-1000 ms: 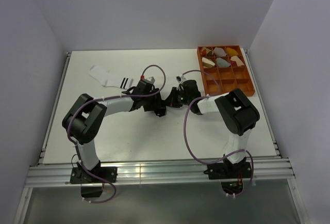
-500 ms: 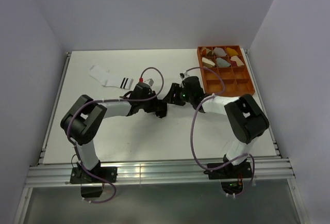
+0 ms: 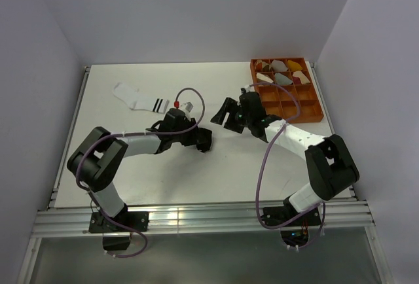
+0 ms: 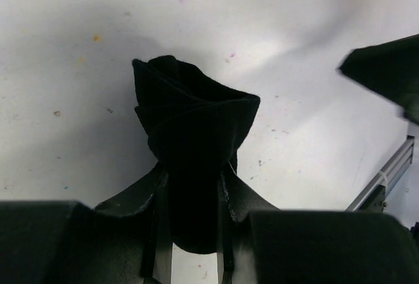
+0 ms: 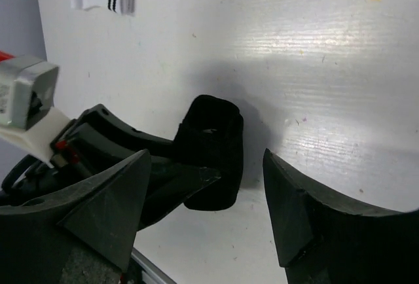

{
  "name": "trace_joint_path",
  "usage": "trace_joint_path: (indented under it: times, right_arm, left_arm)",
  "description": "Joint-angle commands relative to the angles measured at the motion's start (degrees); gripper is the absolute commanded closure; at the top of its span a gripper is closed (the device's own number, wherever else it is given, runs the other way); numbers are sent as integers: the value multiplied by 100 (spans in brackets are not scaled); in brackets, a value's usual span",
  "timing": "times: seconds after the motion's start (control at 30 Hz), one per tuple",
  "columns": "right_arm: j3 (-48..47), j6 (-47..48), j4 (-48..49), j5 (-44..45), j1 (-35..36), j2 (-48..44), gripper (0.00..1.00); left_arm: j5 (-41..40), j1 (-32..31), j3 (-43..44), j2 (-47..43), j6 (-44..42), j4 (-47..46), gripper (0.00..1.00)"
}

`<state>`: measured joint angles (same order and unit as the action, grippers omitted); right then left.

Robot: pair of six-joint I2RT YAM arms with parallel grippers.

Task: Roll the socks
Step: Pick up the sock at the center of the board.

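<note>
A white table and the things on it

The table [image 3: 196, 173] has a flat white top with tiny coloured specks on it. A white sock [image 3: 139, 97] with two black stripes lies flat near the far left corner. An orange tray [image 3: 304, 104] with many little boxes sits at the far right corner. A rolled-up black sock [image 4: 190, 140] is near the middle; I cannot tell if it rests on the top.

A black sock [image 4: 193, 133], a white sock [image 3: 134, 96] (two black cuff stripes), an orange tray [image 3: 292, 108], white table [image 3: 196, 173].
</note>
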<state>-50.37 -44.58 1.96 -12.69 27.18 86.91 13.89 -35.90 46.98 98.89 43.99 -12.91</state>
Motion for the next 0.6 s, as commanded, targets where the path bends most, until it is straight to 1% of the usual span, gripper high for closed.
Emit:
trace_joint_path:
  times: [0.0,0.17,0.33,0.57]
  right_arm:
    - [-78,-349,-284,118,59,-113,23]
    - [54,-648,41,29,138,-236,21]
    - [-271,-526,-291,161,305,-44,19]
    - [-412,-534,-398,293,534,185,17]
  left_arm:
    - [245,-31,-153,-405,-136,-730,100]
    - [439,-31,-347,-441,-154,-1274,100]
    - [597,-31,-488,-467,-154,-1793,100]
    - [650,-31,-629,-590,-250,-2339,100]
